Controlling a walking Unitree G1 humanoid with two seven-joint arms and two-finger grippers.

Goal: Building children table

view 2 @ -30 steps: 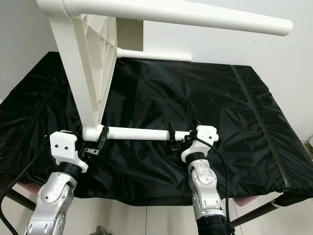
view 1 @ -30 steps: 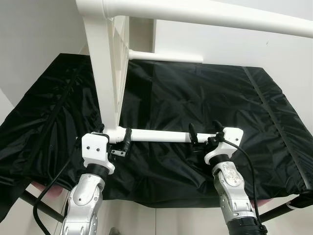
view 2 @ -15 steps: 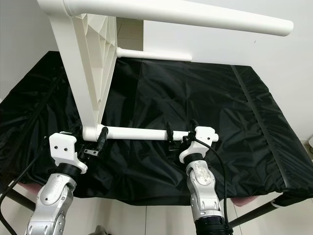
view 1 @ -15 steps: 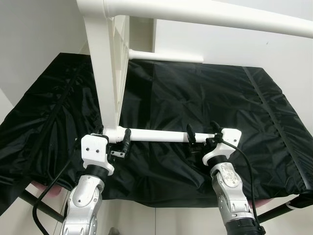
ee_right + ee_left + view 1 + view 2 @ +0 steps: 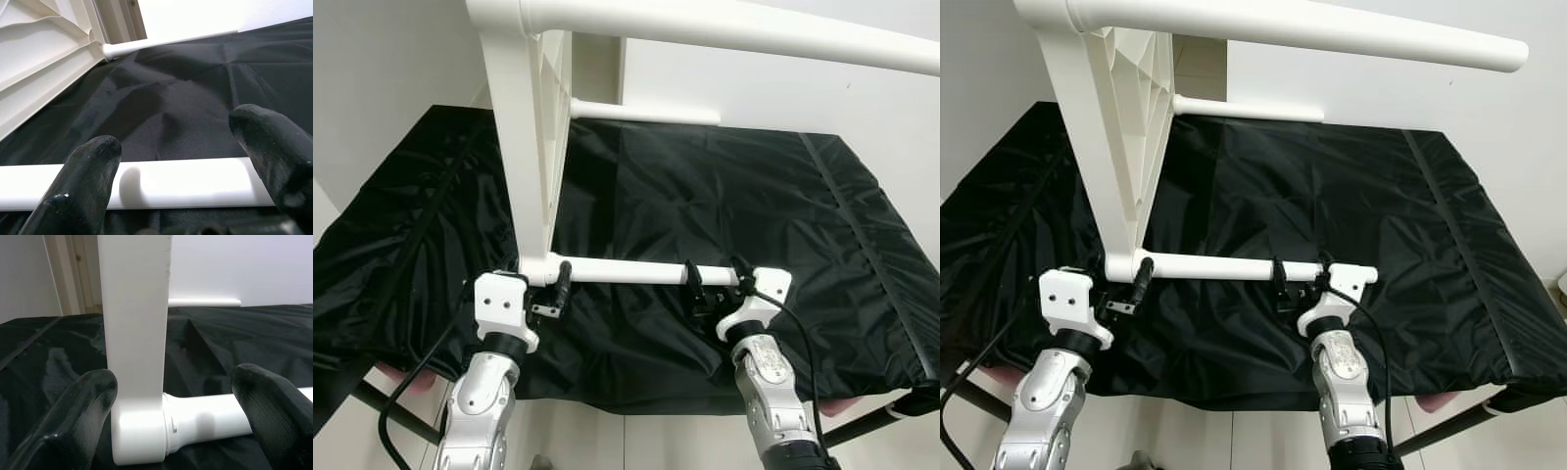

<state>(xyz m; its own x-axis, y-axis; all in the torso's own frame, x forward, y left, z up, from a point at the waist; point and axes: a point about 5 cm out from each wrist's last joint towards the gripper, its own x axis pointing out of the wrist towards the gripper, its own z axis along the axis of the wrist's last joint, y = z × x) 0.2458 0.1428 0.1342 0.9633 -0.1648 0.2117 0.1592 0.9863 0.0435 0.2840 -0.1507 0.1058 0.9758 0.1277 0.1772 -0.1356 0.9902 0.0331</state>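
Bright, even light; sharp focus

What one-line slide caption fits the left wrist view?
Open left gripper straddling the joint where a white table leg meets the upturned white tabletop above black cloth.

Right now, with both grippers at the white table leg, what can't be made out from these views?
- White plastic tabletop: cut off by the top edge in both eye views.
- Top white round leg: far end cut off in the left eye view.
- Black-cloth-covered surface: the cloth hides what is underneath.
- Left gripper and right gripper: contact with the lower white leg unclear.
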